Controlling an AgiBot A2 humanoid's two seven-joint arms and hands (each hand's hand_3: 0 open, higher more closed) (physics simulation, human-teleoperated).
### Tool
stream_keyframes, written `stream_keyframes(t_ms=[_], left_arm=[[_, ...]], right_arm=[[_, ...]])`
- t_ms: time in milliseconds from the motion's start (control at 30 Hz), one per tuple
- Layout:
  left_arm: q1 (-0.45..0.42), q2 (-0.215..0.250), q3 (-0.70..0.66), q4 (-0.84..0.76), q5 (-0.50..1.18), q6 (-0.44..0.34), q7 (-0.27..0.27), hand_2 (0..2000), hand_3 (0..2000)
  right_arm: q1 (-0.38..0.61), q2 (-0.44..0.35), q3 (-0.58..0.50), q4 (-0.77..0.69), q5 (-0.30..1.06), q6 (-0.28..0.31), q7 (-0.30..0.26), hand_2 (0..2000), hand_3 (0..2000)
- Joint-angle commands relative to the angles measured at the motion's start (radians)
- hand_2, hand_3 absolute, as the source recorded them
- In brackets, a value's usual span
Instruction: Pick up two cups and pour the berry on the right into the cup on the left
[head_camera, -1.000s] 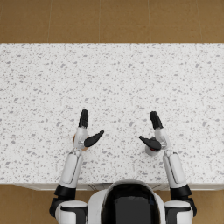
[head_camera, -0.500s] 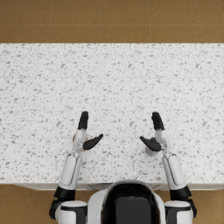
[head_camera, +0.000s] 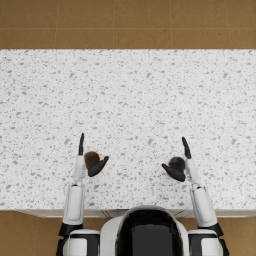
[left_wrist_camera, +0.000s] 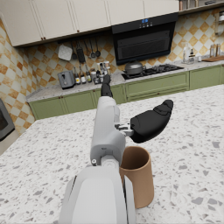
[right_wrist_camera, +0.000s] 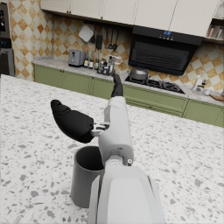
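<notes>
On the speckled white worktop (head_camera: 130, 100), each spread, empty robot hand flanks a cup: left robot hand (head_camera: 86, 159) beside the brown cylindrical cup (head_camera: 91, 159), right robot hand (head_camera: 181, 163) beside the dark grey cup (head_camera: 177, 163). Closing off-centre could topple either.

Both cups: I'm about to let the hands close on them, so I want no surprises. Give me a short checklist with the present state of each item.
1. Brown cup upright on the counter: ok.
2. Grey cup upright on the counter: ok.
3. Left hand beside the brown cup, fingers apart, holding nothing: ok.
4. Right hand beside the grey cup, fingers apart, holding nothing: ok.
5. Berry inside the grey cup: cannot tell; the right wrist view shows only a dark interior.
6. Brown cup free of contents to receive the pour: cannot tell; its inside is not visible.
</notes>
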Motion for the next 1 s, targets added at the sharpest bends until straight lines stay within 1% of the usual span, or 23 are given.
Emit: stream_keyframes(t_ms=[33,167,267,367,533,733,800,1000], left_arm=[[-0.062,-0.001,-0.041,-0.025,0.008,0.000,0.000,0,0],[-0.134,0.006,-0.064,-0.028,0.024,0.000,0.000,0,0],[-0.188,0.012,-0.069,-0.022,0.027,0.000,0.000,0,0],[-0.211,0.017,-0.063,0.012,0.029,0.000,0.000,0,0],[-0.195,0.026,-0.051,0.092,0.029,0.000,0.000,0,0],[-0.162,0.038,-0.040,0.203,0.029,0.000,0.000,0,0],[-0.161,0.042,-0.034,0.216,0.029,0.000,0.000,0,0],[-0.118,0.056,-0.020,0.310,0.029,-0.005,-0.001,0,0]], right_arm=[[-0.065,0.021,-0.042,0.013,0.006,0.000,0.000,0,0],[-0.143,0.036,-0.071,0.015,0.017,0.000,0.000,0,0],[-0.192,0.046,-0.063,0.000,0.020,0.000,0.000,0,0],[-0.217,0.047,-0.061,-0.041,0.021,0.000,0.000,0,0],[-0.212,0.034,-0.063,-0.122,0.021,0.000,0.000,0,0],[-0.176,0.010,-0.049,-0.233,0.021,0.000,0.000,0,0],[-0.162,0.000,-0.044,-0.262,0.021,0.014,0.002,0,0],[-0.127,-0.025,-0.030,-0.367,0.020,0.047,0.006,0,0]])
